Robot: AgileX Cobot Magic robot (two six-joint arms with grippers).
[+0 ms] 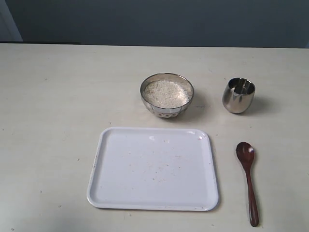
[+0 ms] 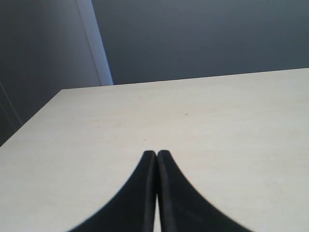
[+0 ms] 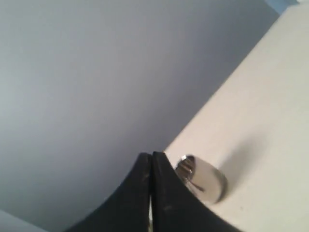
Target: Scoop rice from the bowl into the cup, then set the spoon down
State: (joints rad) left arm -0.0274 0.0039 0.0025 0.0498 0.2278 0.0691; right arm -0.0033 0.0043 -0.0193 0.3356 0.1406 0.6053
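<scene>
The patterned metal bowl [image 1: 167, 95] stands behind the tray, filled with white rice [image 1: 166, 93]. To its right is the small steel cup [image 1: 238, 95], upright; the right wrist view shows the cup [image 3: 205, 180] just beyond my right gripper [image 3: 152, 154], whose black fingers are pressed together on nothing. The dark wooden spoon [image 1: 248, 180] lies on the table right of the tray, bowl end away from the front edge. My left gripper [image 2: 156, 153] is shut over bare tabletop. Neither gripper appears in the exterior view.
A white rectangular tray [image 1: 193, 193] lies in front of the bowl with a few stray grains on it. Pale tabletop [image 1: 53, 125] stretches to the left. A dark wall [image 1: 159, 21] runs behind the table's far edge.
</scene>
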